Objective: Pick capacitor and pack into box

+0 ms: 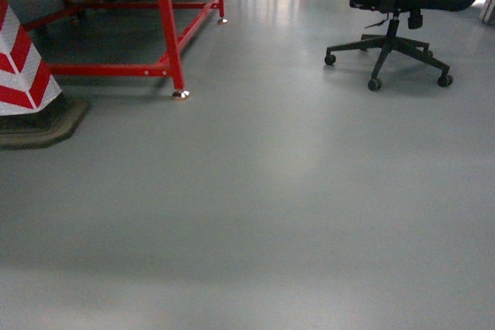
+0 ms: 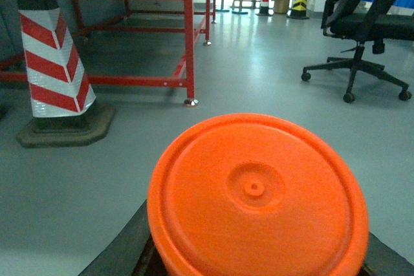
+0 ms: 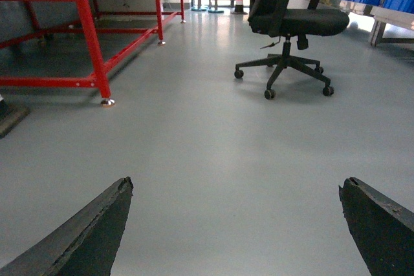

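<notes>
Orange capacitor (image 2: pixel 257 197) seen end-on, filling lower left wrist view, pinched between dark fingers (image 2: pixel 119 250) of left tool (image 2: pixel 252 266). Right tool (image 3: pixel 236 224) spread wide over bare grey floor (image 3: pixel 213 153). Red frame (image 1: pixel 166 28), striped cone (image 2: pixel 52 63), black chair (image 1: pixel 402 13) beyond.

Right hand (image 3: pixel 236 224) spread wide

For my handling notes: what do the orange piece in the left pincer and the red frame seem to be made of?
Capacitor: probably moulded plastic with a matte orange finish; its end face shows concentric rings and a small centre nub.
Red frame: probably painted steel, slightly glossy; it has straight square tubes and shiny metal feet.
</notes>
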